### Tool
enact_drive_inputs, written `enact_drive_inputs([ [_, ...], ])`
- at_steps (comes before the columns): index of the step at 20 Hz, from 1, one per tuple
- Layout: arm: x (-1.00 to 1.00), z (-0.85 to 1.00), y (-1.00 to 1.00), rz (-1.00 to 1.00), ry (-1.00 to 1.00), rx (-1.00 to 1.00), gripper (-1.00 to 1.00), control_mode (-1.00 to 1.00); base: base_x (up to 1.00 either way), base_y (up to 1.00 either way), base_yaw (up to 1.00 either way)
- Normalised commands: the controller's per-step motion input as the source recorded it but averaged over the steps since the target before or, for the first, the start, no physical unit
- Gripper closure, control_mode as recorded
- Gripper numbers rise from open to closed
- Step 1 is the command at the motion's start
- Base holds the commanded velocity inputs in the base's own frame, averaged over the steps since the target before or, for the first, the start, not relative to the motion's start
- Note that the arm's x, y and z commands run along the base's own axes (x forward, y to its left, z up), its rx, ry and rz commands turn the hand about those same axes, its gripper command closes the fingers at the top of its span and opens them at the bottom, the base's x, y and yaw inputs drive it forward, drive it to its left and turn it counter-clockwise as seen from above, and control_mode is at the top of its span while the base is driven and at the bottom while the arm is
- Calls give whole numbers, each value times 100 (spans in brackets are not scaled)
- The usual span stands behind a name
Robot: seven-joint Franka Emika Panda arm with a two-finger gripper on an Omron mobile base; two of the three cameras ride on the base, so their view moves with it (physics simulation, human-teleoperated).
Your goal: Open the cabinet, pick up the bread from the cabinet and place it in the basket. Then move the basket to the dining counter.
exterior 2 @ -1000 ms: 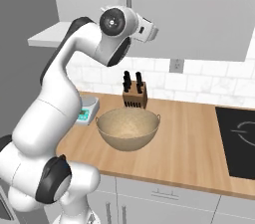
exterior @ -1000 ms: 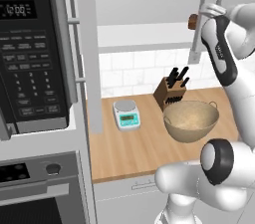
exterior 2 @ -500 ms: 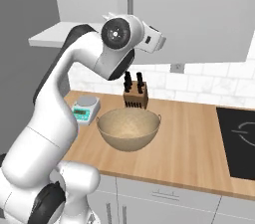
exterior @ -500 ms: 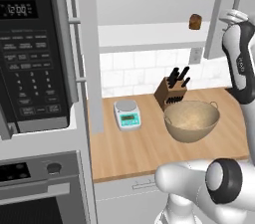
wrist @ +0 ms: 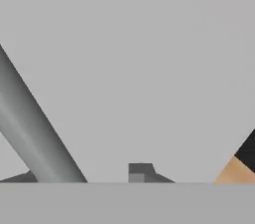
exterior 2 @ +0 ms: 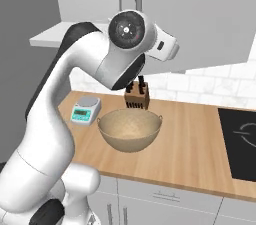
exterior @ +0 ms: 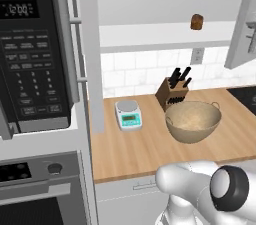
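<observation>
One bread (exterior: pixel 197 21) on open shelf

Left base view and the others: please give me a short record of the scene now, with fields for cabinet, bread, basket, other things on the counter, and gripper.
cabinet: door swung open, shelf exposed
bread: small brown lump on the shelf, not yet picked up
basket: on the wood counter, no bread inside
other things: knife block behind the basket, scale to its left, microwave far left
gripper: close against the door, beside its handle; open or shut unclear
</observation>
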Motion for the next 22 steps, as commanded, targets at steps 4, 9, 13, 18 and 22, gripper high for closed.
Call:
enact_drive_inputs([
  [4,-100,25,-100,-1,0,4,100,-100,0,0,0],
  [9,-74,-16,-13,-4,0,1,-100,-100,0,0,0],
  [13,-13,-33,100,-7,-10,3,-100,-100,0,0,0],
  [18,-6,-56,96,-11,-3,6,-100,-100,0,0,0],
  [22,-20,-39,78,-10,-6,2,-100,-100,0,0,0],
])
